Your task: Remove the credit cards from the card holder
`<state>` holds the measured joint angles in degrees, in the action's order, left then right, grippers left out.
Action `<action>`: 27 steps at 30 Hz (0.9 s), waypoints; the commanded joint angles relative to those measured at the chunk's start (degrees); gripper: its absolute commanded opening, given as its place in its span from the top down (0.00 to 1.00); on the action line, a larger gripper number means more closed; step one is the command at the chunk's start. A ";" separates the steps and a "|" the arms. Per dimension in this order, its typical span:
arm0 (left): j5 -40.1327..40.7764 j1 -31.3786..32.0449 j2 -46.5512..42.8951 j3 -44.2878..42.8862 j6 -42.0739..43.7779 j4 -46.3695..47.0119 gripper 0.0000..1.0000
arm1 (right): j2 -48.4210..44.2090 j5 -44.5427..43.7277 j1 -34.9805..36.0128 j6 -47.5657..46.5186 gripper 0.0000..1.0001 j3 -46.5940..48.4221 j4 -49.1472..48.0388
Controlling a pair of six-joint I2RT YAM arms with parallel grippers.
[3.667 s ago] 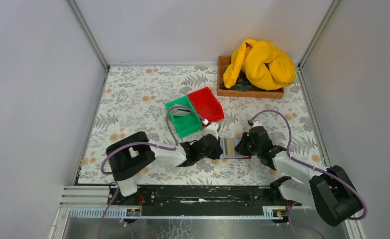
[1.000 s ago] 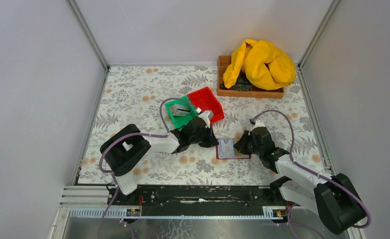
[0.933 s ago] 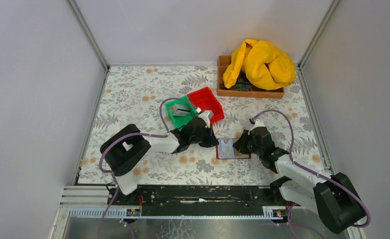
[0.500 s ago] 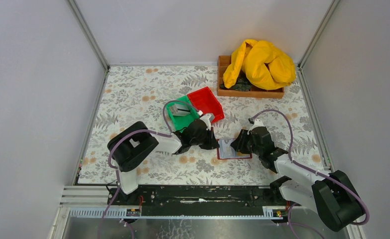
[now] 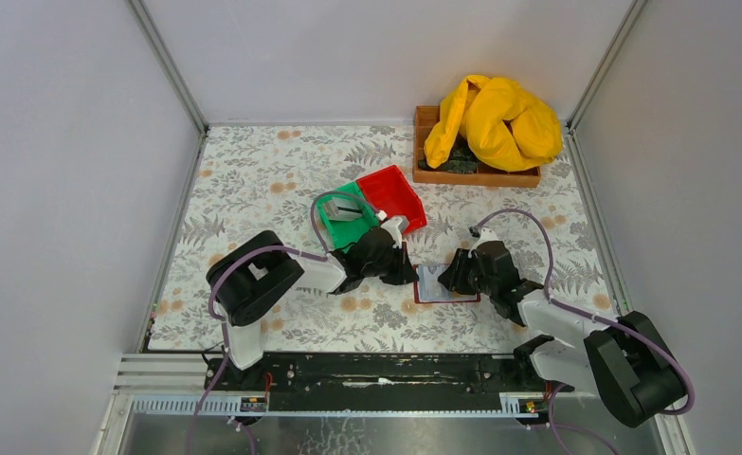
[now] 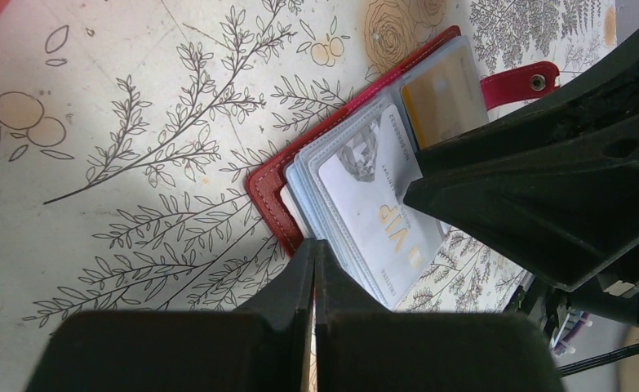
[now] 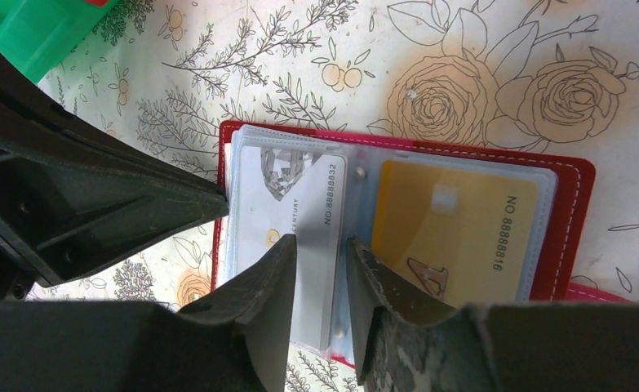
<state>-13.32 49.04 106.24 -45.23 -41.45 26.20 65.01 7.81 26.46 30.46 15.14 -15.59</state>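
Observation:
The card holder (image 5: 440, 286) lies open on the table between my two grippers, with a red border (image 7: 573, 220) and clear sleeves. A silver card (image 7: 295, 204) sits in its left sleeve and a gold card (image 7: 450, 229) in its right sleeve. Both show in the left wrist view, silver (image 6: 373, 212) and gold (image 6: 446, 98). My left gripper (image 6: 314, 253) is shut, with its tip at the holder's red left edge (image 6: 271, 192). My right gripper (image 7: 320, 253) is narrowly open, with its tips over the silver card's inner edge by the spine.
A green bin (image 5: 348, 226) with a grey card-like thing (image 5: 344, 212) in it and a red bin (image 5: 392, 196) stand just behind my left gripper (image 5: 407, 275). A wooden tray (image 5: 476, 176) with a yellow cloth (image 5: 495, 118) is at the back right.
My left gripper has stayed at the holder's left edge. My right gripper has opened a little over the holder.

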 commanded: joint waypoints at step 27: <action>0.05 0.33 2.84 -1.61 0.49 0.00 1.00 | -8.75 9.42 -0.31 0.57 0.66 -4.18 -10.69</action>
<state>-13.30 49.01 107.11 -45.98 -41.45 26.50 57.78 13.19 26.06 30.04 10.94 -19.20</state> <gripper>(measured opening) 0.010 0.339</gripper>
